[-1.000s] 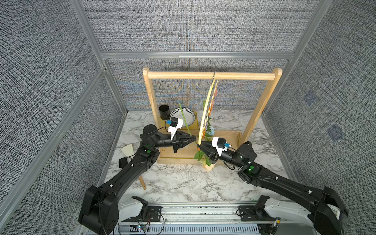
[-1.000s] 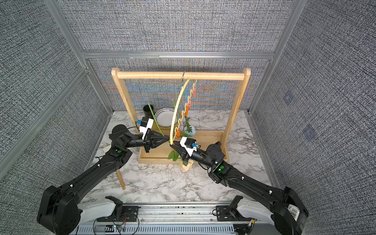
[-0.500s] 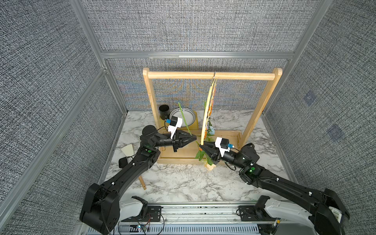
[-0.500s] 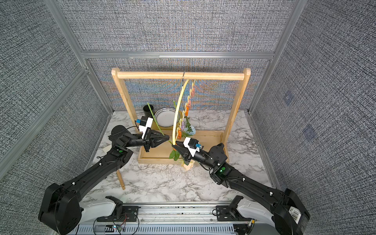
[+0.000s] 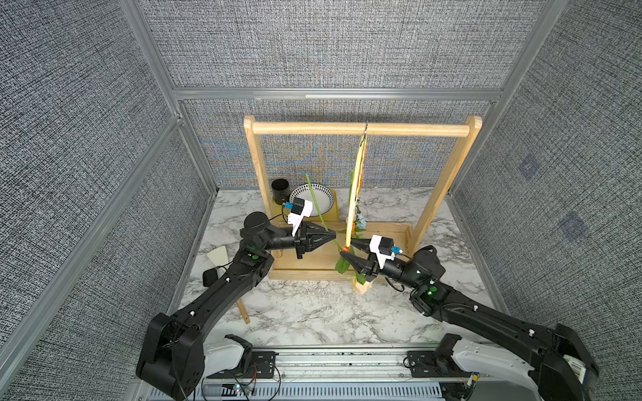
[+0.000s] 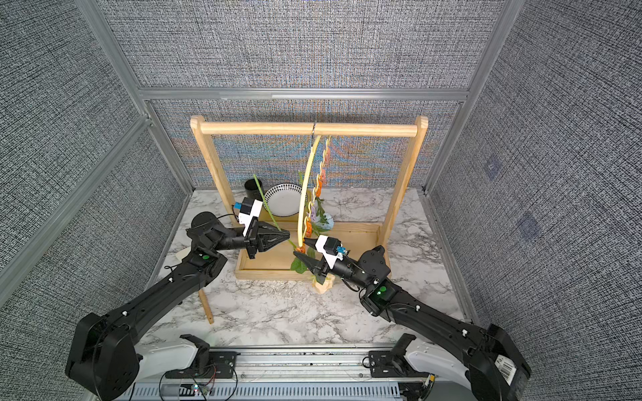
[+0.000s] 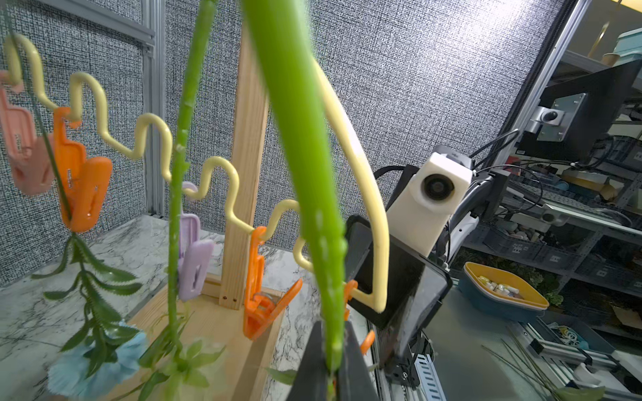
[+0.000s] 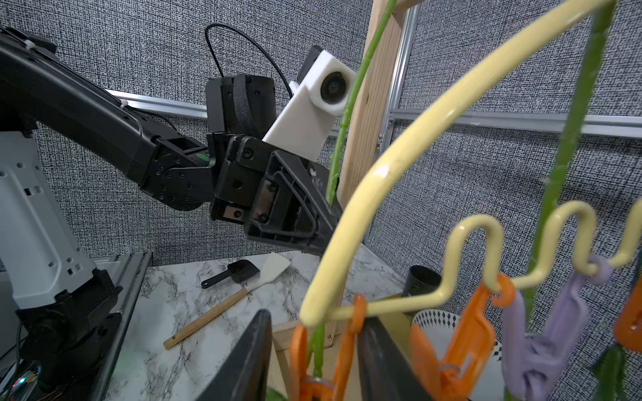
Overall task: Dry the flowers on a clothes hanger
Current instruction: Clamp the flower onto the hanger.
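Containers: black cup [image 5: 280, 190] and striped bowl [image 5: 324, 190] stand far-left, beyond the rack's base tray [image 5: 305, 275]; the cup's contents cannot be told. Clothes hanger [image 6: 305, 194] hangs from the rack bar [image 5: 312, 129], its plane running near to far, low end nearest. Blue-bloomed stem [image 7: 66, 373] and one green stem [image 7: 178, 156] hang head-down at its clips, above the tray. Left gripper [image 5: 331, 236] pinches the third stem [image 5: 315, 203], which tilts steeply, with its cut end up and far-left and its cream head [image 5: 361, 287] low by the tray's near rim. Right gripper [image 5: 346, 246], jaws parted, straddles an orange clip [image 8: 347, 342]. Marble table [image 5: 312, 312] lies open nearer.
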You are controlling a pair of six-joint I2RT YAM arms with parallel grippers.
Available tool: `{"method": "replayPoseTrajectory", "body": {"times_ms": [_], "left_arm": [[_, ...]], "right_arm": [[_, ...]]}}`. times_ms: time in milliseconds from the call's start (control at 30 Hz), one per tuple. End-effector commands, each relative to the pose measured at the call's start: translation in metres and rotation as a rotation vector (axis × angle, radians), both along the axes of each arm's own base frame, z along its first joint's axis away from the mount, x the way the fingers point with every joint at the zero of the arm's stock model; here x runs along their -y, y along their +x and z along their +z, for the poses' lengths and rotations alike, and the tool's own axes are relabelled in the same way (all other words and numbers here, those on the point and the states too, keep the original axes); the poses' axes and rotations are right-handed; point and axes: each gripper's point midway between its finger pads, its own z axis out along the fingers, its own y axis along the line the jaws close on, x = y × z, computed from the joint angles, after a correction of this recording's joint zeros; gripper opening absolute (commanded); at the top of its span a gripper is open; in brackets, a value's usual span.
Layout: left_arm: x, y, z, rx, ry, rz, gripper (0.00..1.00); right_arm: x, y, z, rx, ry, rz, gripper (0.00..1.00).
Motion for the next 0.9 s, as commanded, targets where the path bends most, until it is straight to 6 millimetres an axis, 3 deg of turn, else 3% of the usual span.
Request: {"method": "replayPoseTrajectory", "body": {"times_ms": [0, 100, 433, 500, 567, 600, 633, 667, 867], "left_arm": [[0.0, 0.002, -0.006, 0.003, 0.039, 0.016, 0.24], [0.001, 0.003, -0.008, 0.0, 0.055, 0.018, 0.37], [0.0, 0.006, -0.012, -0.012, 0.085, 0.046, 0.59], [-0.002, 0.005, -0.014, -0.008, 0.1, 0.054, 0.76], [-0.004, 0.003, -0.014, -0.003, 0.11, 0.06, 0.78], [-0.005, 0.002, -0.015, 0.0, 0.116, 0.063, 0.99], [-0.006, 0.001, -0.015, 0.002, 0.122, 0.07, 0.99], [-0.007, 0.0, -0.016, 0.007, 0.127, 0.073, 0.99], [-0.015, -0.008, -0.018, 0.029, 0.155, 0.092, 0.99]], "right_arm": [[0.003, -0.001, 0.003, -0.001, 0.003, -0.003, 0.45], [0.007, 0.0, 0.001, -0.006, -0.001, -0.019, 0.47], [0.021, -0.003, -0.01, -0.028, -0.017, -0.049, 0.53], [0.024, -0.004, -0.014, -0.032, -0.019, -0.06, 0.55], [0.027, -0.005, -0.017, -0.036, -0.017, -0.069, 0.58], [0.029, -0.005, -0.018, -0.035, -0.015, -0.071, 0.72], [0.03, -0.006, -0.019, -0.036, -0.015, -0.072, 0.85], [0.03, -0.007, -0.019, -0.036, -0.014, -0.073, 0.9], [0.036, -0.009, -0.026, -0.044, -0.025, -0.08, 0.91]]}}
